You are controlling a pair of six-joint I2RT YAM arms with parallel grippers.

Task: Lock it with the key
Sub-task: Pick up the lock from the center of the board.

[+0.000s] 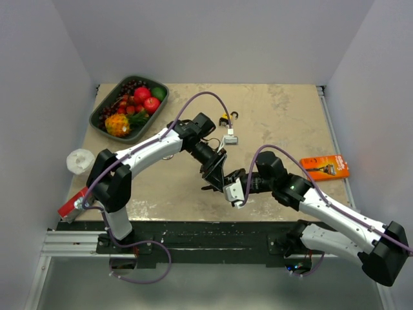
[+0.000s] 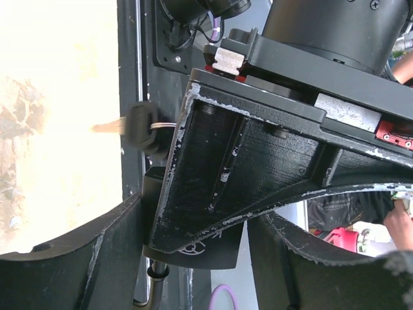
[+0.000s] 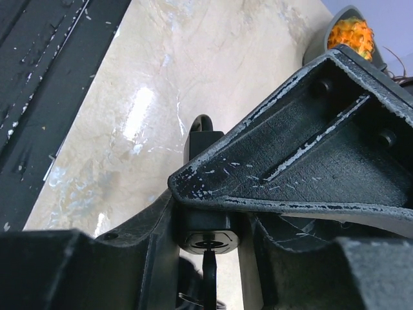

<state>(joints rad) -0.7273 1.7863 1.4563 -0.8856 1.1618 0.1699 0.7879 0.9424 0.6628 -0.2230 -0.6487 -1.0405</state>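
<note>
Beige, marbled tabletop [image 1: 284, 123] fenced by plain white walls; from where I stand the two arms reach in from the near edge and meet just below the middle of the overhead view. The left gripper [image 1: 215, 175] and the right gripper [image 1: 235, 184] sit nose to nose there, touching or nearly so.

In the right wrist view a black padlock [image 3: 208, 236] sits low in the centre of the frame, wedged between that gripper's two fingers [image 3: 84, 271]; its keyway faces the camera and its shackle pokes up over the table behind. The right tool is closed narrow, gripping the padlock body; a scuffed black finger of the left gripper lies across the frame just above it.

In the left wrist view a key [image 2: 137, 126] with a black head hangs on a wire ring at left of centre; its pale blade points to the left edge of the frame, free in the air and not in the lock. The left fingers [image 2: 64, 271] stand fairly wide at the bottom of that frame with black parts crowded between them; I cannot tell whether they clamp anything.

A dark fruit tray [image 1: 95, 119] rests at the upper left of the table; an orange razor pack [image 1: 324, 168] lies at the right edge.
</note>
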